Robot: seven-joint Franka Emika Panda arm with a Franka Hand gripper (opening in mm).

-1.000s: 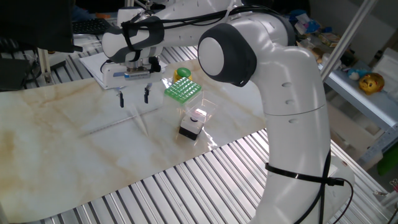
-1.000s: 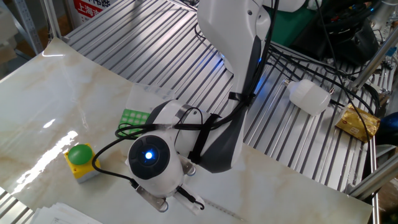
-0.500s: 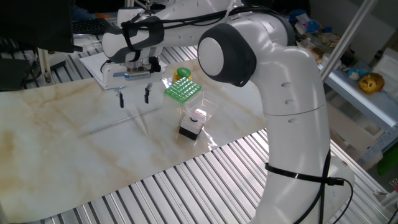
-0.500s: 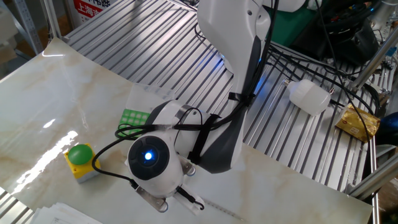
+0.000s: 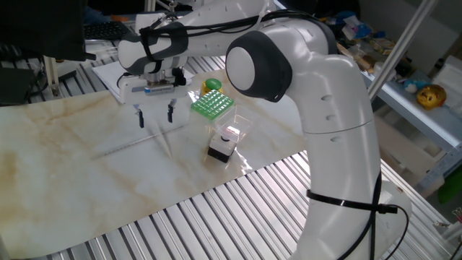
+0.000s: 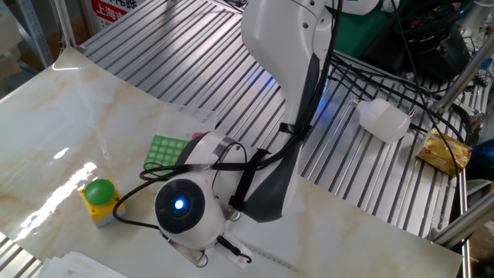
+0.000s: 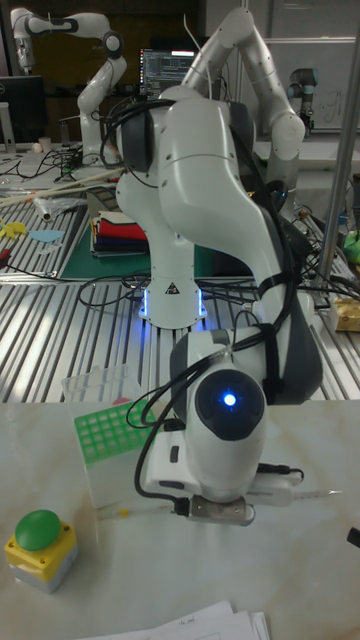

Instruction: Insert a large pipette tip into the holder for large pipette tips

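Note:
The large pipette tip (image 5: 164,144), slim and translucent white, lies flat on the marble table. My gripper (image 5: 155,113) hangs just above and behind it, open, with nothing between its black fingertips (image 5: 171,110). The holder for large pipette tips (image 5: 213,103) is the green gridded rack to the right of the gripper, also seen in the other fixed view (image 6: 164,147) and the tall fixed view (image 7: 104,432). In those two views the round hand (image 6: 181,207) hides the fingers from the camera.
A longer thin clear stick (image 5: 119,146) lies left of the tip. A black-and-white box in a clear case (image 5: 225,143) stands in front of the rack. A green button on a yellow box (image 5: 211,85) sits behind it. White paper sheets (image 5: 108,72) lie at the table's far edge.
The arm has shifted slightly, and the hand has moved a little down. The gripper stays open and the tip has not moved.

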